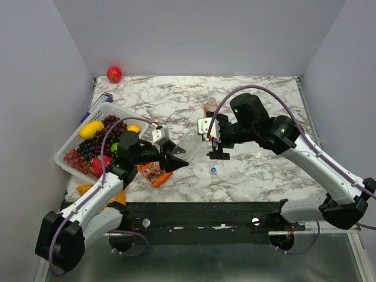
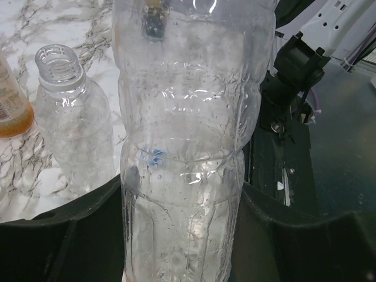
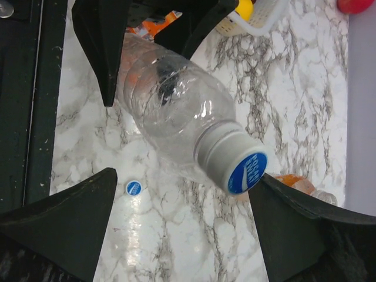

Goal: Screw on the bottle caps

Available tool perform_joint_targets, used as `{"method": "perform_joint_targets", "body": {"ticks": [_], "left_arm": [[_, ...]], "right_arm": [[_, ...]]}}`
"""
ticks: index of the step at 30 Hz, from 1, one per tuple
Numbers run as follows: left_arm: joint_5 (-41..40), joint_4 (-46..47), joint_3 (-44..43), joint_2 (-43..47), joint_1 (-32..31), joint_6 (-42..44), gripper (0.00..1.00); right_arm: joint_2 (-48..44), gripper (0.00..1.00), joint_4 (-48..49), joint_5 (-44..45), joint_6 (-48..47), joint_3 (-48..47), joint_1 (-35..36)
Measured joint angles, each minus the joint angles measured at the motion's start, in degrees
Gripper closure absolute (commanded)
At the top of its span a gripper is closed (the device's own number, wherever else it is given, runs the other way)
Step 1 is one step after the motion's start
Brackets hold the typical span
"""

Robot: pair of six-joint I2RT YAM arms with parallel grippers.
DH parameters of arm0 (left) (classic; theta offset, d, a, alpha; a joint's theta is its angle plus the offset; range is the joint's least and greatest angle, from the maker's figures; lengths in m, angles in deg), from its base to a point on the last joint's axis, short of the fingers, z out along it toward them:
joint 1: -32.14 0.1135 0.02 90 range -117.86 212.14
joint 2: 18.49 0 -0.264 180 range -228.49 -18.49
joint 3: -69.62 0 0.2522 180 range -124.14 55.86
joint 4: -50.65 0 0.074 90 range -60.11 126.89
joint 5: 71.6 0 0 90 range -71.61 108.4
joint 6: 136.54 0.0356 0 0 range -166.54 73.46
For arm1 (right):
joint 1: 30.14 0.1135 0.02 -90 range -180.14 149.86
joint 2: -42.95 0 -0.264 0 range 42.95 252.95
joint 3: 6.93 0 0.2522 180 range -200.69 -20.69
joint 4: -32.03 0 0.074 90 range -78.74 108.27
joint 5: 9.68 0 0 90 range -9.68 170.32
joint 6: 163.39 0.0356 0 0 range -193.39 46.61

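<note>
My left gripper (image 2: 182,202) is shut on a clear bottle (image 2: 188,117), which lies tilted above the table (image 1: 191,141). On this bottle's neck sits a cap (image 3: 245,171) with a white side and a blue top. My right gripper (image 3: 189,179) is open, with its fingers on either side of the cap; the right finger (image 3: 294,229) is close to it. A loose blue cap (image 3: 134,188) lies on the marble (image 1: 213,170). A second clear bottle (image 2: 70,117) stands uncapped beside the orange bottle (image 2: 12,108), also seen at the back (image 1: 210,106).
A white basket (image 1: 67,154) of fruit stands at the left, with an orange snack packet (image 1: 154,172) in front of it. A red apple (image 1: 114,74) rests in the far left corner. The black base rail (image 1: 205,214) runs along the table's near edge.
</note>
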Motion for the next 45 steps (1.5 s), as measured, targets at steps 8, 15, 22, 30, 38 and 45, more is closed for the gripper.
{"method": "perform_joint_targets", "body": {"ticks": [8,15,22,30,38,45], "left_arm": [[-4.6,4.7,0.2,0.0,2.8,-5.0,1.0],[-4.0,-1.4,-0.2,0.3,2.7,3.0,1.0],[-3.0,-20.5,-5.2,0.1,2.6,26.3,1.0],[-2.6,-30.8,-9.9,-0.7,2.1,40.6,1.0],[-2.6,-34.1,-10.6,-0.7,1.4,44.0,1.0],[-2.6,-34.1,-11.4,-0.6,0.7,44.1,1.0]], "right_arm": [[-2.2,0.08,-8.5,0.8,3.6,3.4,0.7],[-0.8,0.2,-11.3,1.7,6.4,-5.8,-1.5],[-2.7,0.23,-9.7,-1.7,-0.4,-12.6,-2.2],[-4.1,0.27,-10.4,-3.9,-12.8,-3.0,-1.1],[-3.6,0.27,-9.2,-5.4,-15.3,-2.9,-1.0],[-2.0,0.35,-9.2,-7.3,-16.3,-2.9,-0.4]]}}
